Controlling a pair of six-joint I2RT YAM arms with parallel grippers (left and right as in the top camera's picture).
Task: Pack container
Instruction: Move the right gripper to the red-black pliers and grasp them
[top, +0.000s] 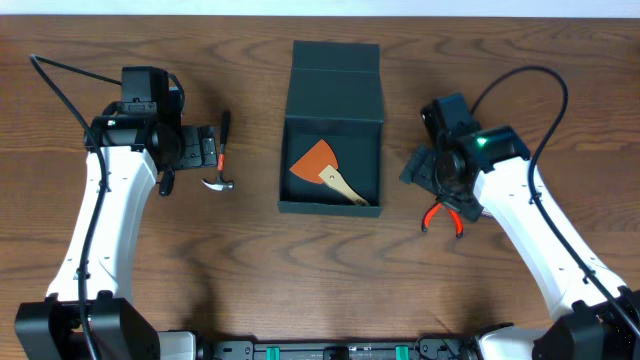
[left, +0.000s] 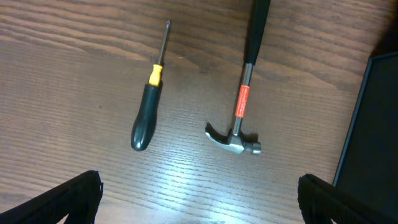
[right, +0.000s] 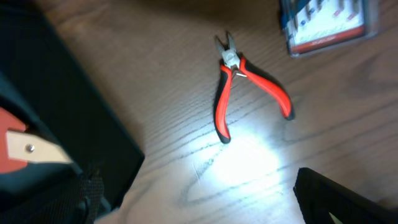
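Up close, the fingers frame each wrist view. The left gripper (left: 199, 202) is spread wide above bare wood and holds nothing, and the right gripper (right: 211, 199) is likewise spread and empty. Just beyond the left fingers lie a screwdriver (left: 148, 112) with a black and yellow handle and a hammer (left: 239, 121) with a red band on its shaft. They lie side by side but apart, the hammer nearer the container (top: 330, 208). Beyond the right fingers lie red-handled pliers (right: 242, 93) with their handles splayed. Past them is a clear packet (right: 326, 25), cut off by the frame. Between the two arms, mid-table (top: 250, 280), sits the container, a dark square box standing open. Inside lies one thing, a scraper (top: 325, 168) with an orange blade and a pale wooden handle. It lies aslant on the floor of the box, its handle toward the near right corner. Farthest back, the hinged lid (top: 335, 85) is folded away behind the box.
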